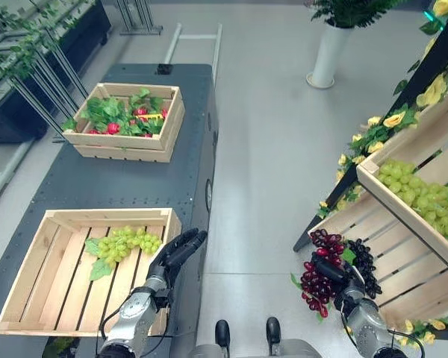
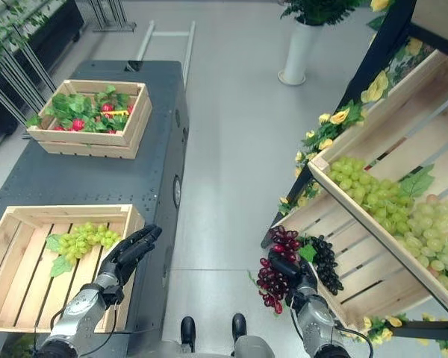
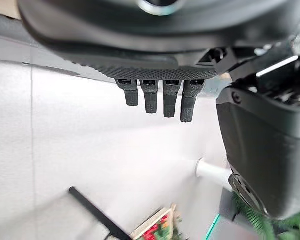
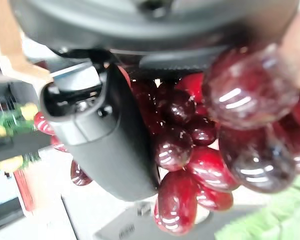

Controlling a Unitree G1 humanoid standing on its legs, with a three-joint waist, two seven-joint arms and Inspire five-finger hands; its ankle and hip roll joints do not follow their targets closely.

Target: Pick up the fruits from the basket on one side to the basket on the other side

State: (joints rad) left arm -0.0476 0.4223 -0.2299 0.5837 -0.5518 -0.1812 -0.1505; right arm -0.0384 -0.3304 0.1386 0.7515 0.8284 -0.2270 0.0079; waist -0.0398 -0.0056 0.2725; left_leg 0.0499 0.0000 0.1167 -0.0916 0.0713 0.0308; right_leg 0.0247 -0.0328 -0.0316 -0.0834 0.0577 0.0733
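Right hand (image 2: 305,287) grips 1 red grape bunch (image 2: 272,280) beside 1 black bunch (image 2: 325,261). Left hand (image 1: 175,253) open, fingers straight, near crate (image 1: 30,261) holding 1 green bunch (image 1: 123,242).

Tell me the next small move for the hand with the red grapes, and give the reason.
Probably lift the right hand clear of the lower shelf crate and start swinging it across toward the near crate on the dark table. Its fingers are already curled round the red grapes, which hang off the crate's edge, and the near crate has room beside the green grapes.
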